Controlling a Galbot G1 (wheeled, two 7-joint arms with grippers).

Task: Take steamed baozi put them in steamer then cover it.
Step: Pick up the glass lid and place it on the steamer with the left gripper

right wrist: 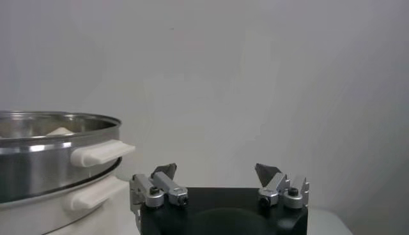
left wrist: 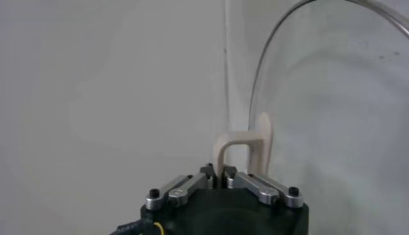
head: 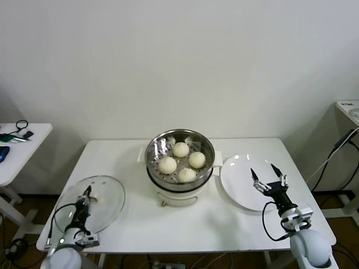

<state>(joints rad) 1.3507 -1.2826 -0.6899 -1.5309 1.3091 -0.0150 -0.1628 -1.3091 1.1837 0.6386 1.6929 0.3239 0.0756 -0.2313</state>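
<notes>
- I am looking down at the white bench (head: 134, 216), and the steamer (head: 180, 162) is sitting in the middle of it, closer to the back edge than to the front edge.
- All four steamed baozi (head: 180, 149) are lying inside the steamer on its tray with the holes, close together in a little ring.
- The steamer is standing open, with nothing on top of it.
- The cover (head: 106, 196) is lying on the bench near the front left corner, well apart from the steamer.
- My left gripper (head: 86, 196) is reaching over the cover, right at its white handle (left wrist: 246, 145).
- In the left wrist view its fingers (left wrist: 211, 172) are sitting pressed together at the foot of that handle, so I am taking them as clamped on it.
- In that same view the glass of the cover is curving up just beside the handle.
- My right gripper (head: 268, 175) is hanging over the white plate (head: 238, 185), which is lying on the right part of the bench, just beside the steamer.
- Its fingers (right wrist: 165, 171) are standing wide apart and are holding nothing.
- In the right wrist view I am seeing the shiny wall of the steamer (right wrist: 45, 156) and one white side handle (right wrist: 102, 152) off to one side, apart from the right gripper (right wrist: 216, 171).
</notes>
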